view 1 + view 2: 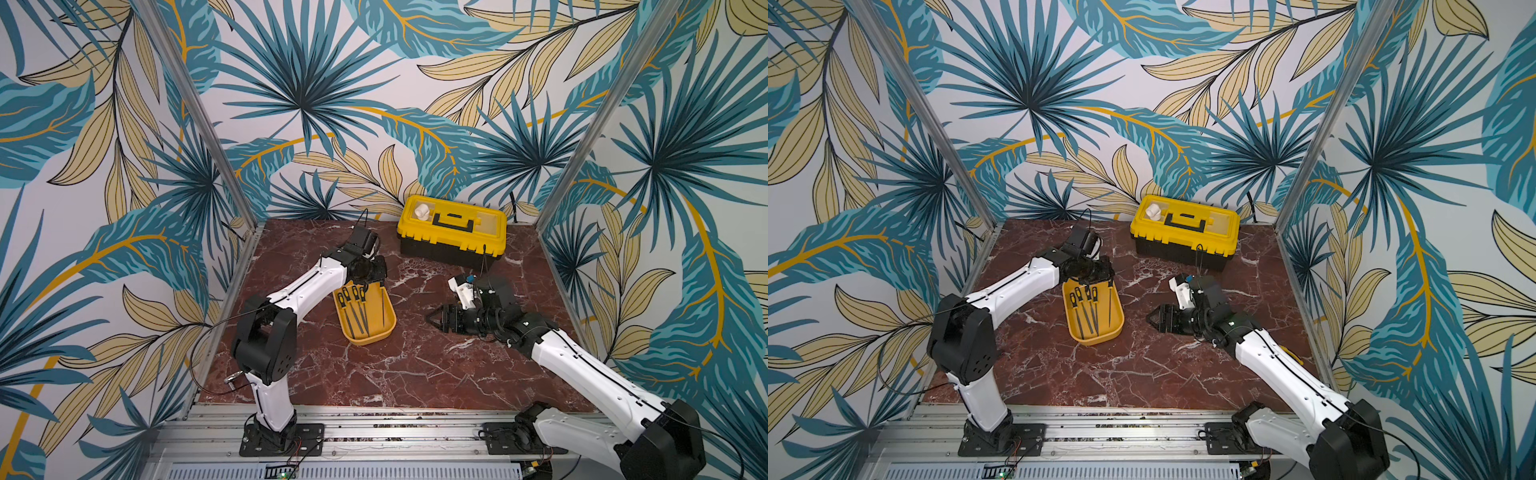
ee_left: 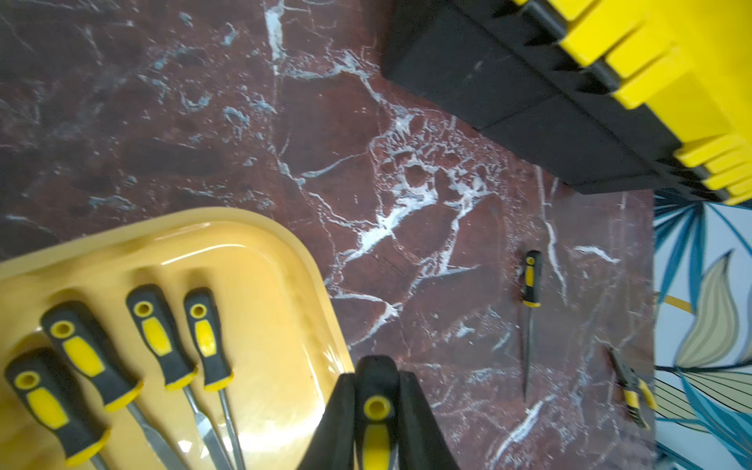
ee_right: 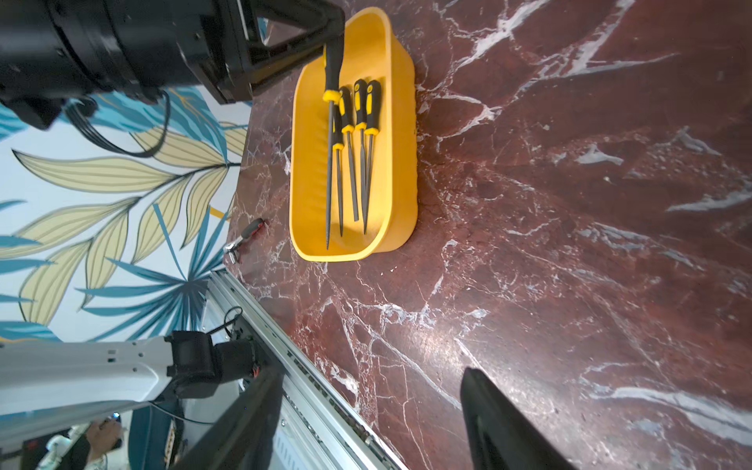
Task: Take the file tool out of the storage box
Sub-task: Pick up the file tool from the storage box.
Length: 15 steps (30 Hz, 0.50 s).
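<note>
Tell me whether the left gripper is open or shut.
Shut: the left gripper clamps the black-and-yellow handle of one file between both fingers.

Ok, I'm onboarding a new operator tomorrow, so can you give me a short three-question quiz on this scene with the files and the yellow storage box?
1. True or false: the left gripper is shut on the handle of a file.
2. How many other files lie in the storage box?
3. The right gripper holds: A a file, B the box's rim, C nothing.

Key: 1 true; 2 four; 3 C, its jaws stand apart over bare table.
</note>
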{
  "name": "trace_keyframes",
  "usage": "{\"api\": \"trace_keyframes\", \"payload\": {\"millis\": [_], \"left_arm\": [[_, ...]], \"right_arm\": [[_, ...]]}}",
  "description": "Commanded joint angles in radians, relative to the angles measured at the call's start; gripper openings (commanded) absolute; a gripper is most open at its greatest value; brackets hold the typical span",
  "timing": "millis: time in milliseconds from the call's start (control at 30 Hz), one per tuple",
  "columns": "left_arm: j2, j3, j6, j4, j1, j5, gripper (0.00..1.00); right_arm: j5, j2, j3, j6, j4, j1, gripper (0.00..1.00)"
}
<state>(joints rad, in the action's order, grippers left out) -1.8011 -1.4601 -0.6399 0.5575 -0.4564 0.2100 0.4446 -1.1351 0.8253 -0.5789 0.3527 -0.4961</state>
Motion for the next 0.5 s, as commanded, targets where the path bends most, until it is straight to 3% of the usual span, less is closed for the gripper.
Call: {"api": "trace_keyframes", "payload": {"millis": [0,200,467], "left_arm": [[0.054,0.056,-0.064,-0.068,-0.005,0.096,0.13],[0.099,0.091,-0.13,-0.093,-0.026,0.138,0.13],[0.123,0.114,-0.151,-0.126,-0.054,0.161,0.13]], "right_arm": [[-0.006,-0.046,0.035,-0.017,-0.053,-0.037,0.65],[-0.023,-0.145,0.078,-0.047,-0.122,-0.096,0.54],[-0.035,-0.24,0.109,-0.081,-0.223,-0.153,0.47]]}}
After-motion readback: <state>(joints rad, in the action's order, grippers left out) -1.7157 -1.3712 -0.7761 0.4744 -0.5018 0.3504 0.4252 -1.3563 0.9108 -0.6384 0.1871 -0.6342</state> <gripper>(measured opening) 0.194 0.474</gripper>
